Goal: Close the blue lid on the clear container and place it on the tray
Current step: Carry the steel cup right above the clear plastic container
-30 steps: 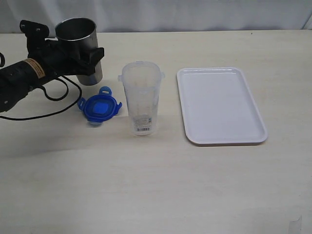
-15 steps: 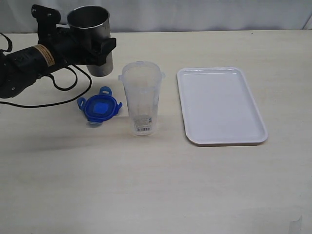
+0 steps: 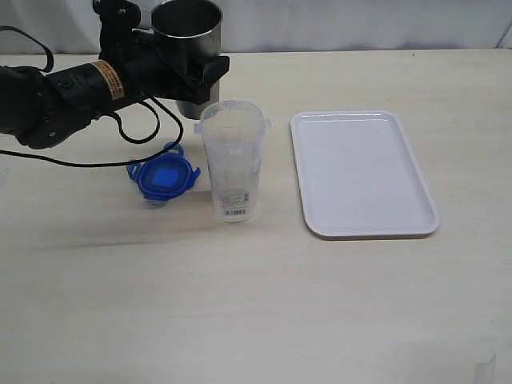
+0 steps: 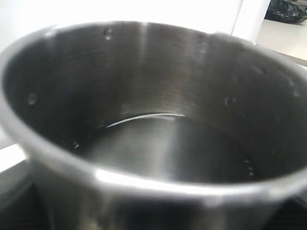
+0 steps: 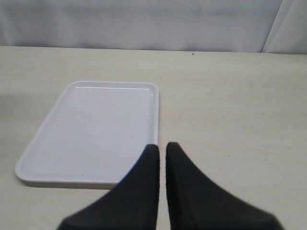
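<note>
You see the clear container (image 3: 232, 160) standing upright and open-topped on the desk (image 3: 240, 304), tapered, with a barcode sticker near its base. It is between the flat blue lid (image 3: 164, 178) and the white tray (image 3: 364, 172). Your left gripper (image 3: 196, 78), clamped around the grey metal cup (image 3: 188, 28), has moved right to just behind the container; your right gripper (image 5: 161, 155) is pinched together, empty.

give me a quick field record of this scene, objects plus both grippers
left gripper: fingers clamped round the grey metal cup, cup upright just behind the clear container
right gripper: shut, nothing between the fingers, near the tray's edge
blue lid: flat on the table beside the container, not fitted
clear container: upright on the table, open top
tray: on the table, nothing on it
</note>
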You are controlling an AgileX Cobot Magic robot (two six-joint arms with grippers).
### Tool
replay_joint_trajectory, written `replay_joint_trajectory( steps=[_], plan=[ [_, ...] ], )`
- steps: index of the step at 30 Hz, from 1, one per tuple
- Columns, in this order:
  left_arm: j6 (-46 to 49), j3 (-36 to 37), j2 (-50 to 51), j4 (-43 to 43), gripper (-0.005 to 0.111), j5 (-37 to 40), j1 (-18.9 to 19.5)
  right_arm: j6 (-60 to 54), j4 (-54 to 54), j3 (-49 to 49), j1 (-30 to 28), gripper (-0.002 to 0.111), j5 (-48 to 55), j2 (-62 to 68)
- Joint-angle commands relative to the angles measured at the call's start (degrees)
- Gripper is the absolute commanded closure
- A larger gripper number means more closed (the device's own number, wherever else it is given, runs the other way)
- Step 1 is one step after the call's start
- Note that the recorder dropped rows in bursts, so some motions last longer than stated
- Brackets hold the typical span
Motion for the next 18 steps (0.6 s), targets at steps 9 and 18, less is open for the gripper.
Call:
replay_joint_trajectory(
  steps=[9, 18],
  plan=[
    [0.5, -1.1, -2.8, 3.0, 0.107, -3.8, -0.1, 0.0, 0.1, 0.1, -0.2, 0.103, -0.1, -0.2],
    [0.5, -1.1, -6.4, 6.4, 0.107, -0.3, -0.1, 0.0, 0.1, 0.1, -0.2, 0.103, -0.1, -0.2]
  ],
)
